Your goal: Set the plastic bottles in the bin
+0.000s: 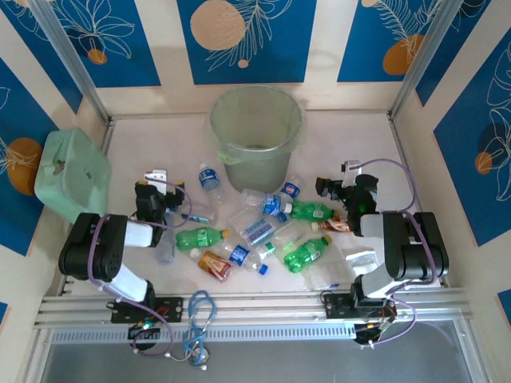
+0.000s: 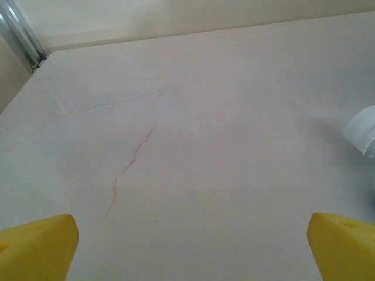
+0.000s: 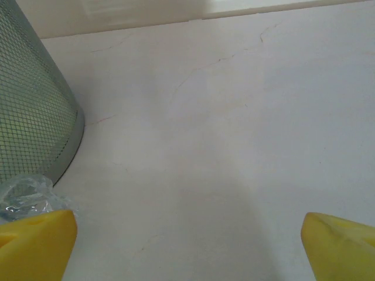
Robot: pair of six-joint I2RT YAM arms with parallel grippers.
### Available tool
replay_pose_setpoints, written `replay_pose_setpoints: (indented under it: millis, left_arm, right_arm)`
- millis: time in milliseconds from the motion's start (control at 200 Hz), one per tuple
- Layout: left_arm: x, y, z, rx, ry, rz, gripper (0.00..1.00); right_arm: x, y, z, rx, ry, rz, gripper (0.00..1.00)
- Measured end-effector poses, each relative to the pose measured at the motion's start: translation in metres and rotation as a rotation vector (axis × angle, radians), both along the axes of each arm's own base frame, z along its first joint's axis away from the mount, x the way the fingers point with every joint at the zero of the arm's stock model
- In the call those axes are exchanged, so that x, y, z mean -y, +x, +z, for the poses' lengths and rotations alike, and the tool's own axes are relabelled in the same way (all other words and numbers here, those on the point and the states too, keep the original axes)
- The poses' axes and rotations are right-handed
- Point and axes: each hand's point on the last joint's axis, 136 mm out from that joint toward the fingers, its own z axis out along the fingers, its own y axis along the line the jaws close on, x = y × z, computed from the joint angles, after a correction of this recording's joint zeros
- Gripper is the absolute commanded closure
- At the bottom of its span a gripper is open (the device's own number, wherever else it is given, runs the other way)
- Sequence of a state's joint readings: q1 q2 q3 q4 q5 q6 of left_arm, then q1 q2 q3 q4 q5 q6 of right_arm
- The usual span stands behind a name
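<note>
Holding left claw [image 2: 187, 240] and right claw [image 3: 187, 243] wide and empty, flanking the bottles [image 1: 257, 231] lying scattered on the worktop [image 1: 160, 136] just before the bin [image 1: 259, 167]; probably readying for a pick from either side.

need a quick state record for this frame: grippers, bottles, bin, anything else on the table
left gripper: open, empty, over bare table
right gripper: open, empty, bin wall to its left
bin: upright, far middle of the table
plastic bottles: scattered on the table between the arms, in front of the bin; clear, green, amber-brown
mint-green case: far left edge
progress: no bottle held yet
</note>
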State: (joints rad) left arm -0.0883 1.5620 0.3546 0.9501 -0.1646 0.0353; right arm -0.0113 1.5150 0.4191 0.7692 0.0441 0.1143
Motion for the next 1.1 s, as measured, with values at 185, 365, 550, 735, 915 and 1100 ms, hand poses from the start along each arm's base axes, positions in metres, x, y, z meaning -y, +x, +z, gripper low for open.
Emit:
replay_pose_setpoints:
  millis: [185,365,550,735,915,1100]
  left_arm:
    - [0.0,0.0,0.0,0.0,0.0,0.0,0.0]
    - [0.0,0.0,0.0,0.0,0.0,0.0,0.0]
    - [0.0,0.0,0.0,0.0,0.0,0.0,0.0]
    - [0.0,0.0,0.0,0.0,0.0,0.0,0.0]
    - [0.0,0.0,0.0,0.0,0.0,0.0,0.0]
    - [0.006,0.0,0.013,-0.062,0.034,0.008,0.0]
  right_arm:
    - [0.0,0.0,0.0,0.0,0.0,0.0,0.01]
    - [0.0,0.0,0.0,0.0,0.0,0.0,0.01]
    - [0.0,0.0,0.0,0.0,0.0,0.0,0.01]
    - [0.0,0.0,0.0,0.0,0.0,0.0,0.01]
    - [0.0,0.0,0.0,0.0,0.0,0.0,0.01]
    - [0.019,0.009,0.023,-0.176,0.023,-0.182,0.01]
